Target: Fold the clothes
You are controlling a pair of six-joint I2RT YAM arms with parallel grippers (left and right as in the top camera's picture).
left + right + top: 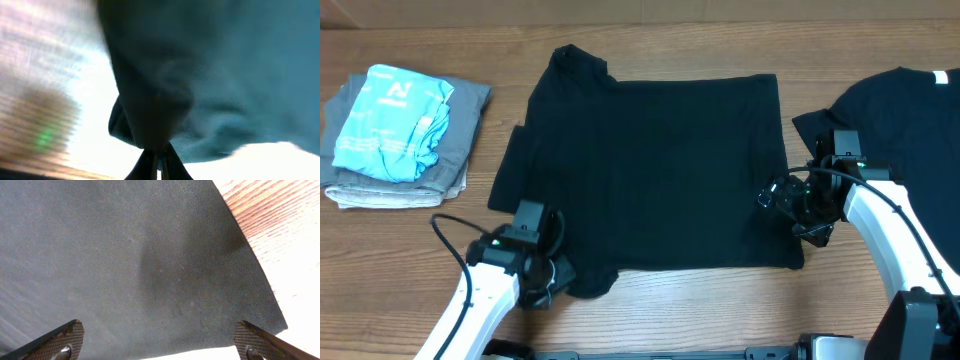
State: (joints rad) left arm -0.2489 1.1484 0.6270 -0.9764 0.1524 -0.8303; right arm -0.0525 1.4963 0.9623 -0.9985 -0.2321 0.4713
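Black T-shirt (900,110), white neck label (940,78), blue garment (392,122), logo unreadable

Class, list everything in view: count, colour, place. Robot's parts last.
spread T-shirt: one, black, table's middle
second T-shirt: one, black, white label, right edge
folded clothes: one pile, grey, far left
blue garment: one, light blue, atop that pile
table: one, brown wood, beneath everything
left gripper: one, dark, shut on spread T-shirt's near left corner
right gripper: one, dark, open over spread T-shirt's right edge
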